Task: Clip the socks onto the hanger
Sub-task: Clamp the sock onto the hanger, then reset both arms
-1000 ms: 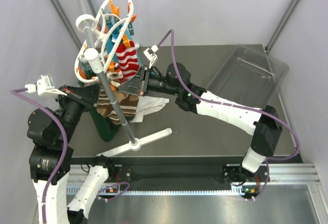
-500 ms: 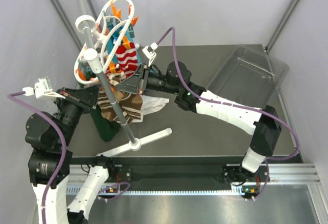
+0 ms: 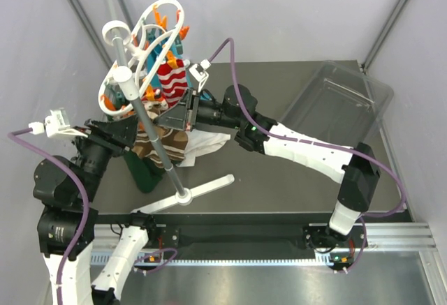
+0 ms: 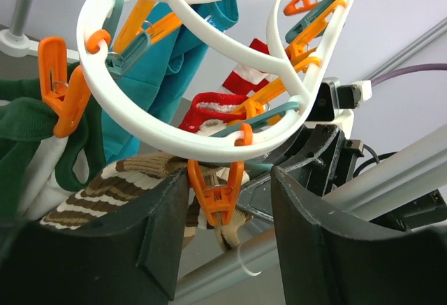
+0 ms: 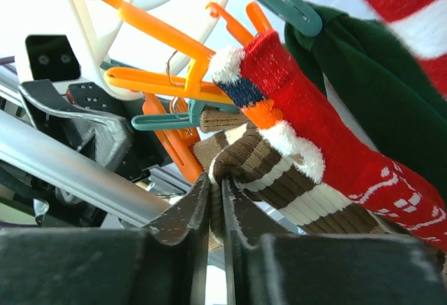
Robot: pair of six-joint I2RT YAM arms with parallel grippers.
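Note:
The white ring hanger [image 3: 143, 36] with orange clips tops the grey pole [image 3: 157, 137]. In the left wrist view, an orange clip [image 4: 216, 197] hangs from the hanger's rim [image 4: 209, 144] and bites the edge of a brown-and-cream striped sock [image 4: 105, 183]. My left gripper [image 4: 229, 179] stands open on either side of that clip, fingers apart from it. My right gripper [image 5: 216, 186] is shut on a fold of the brown sock [image 5: 279, 179], just under a red sock [image 5: 314, 130] that is clipped above. In the top view both grippers, left [image 3: 126, 130] and right [image 3: 174, 118], meet below the hanger.
A clear plastic bin [image 3: 342, 99] sits at the right rear. A white cloth [image 3: 209, 141] and a dark green garment [image 3: 143, 172] lie by the pole's base [image 3: 199, 190]. A teal garment [image 4: 167, 68] hangs on the hanger. The pole runs close between both grippers.
My left gripper has opened from shut, letting go of the orange clip. The right gripper has shifted slightly left and up with the brown sock.

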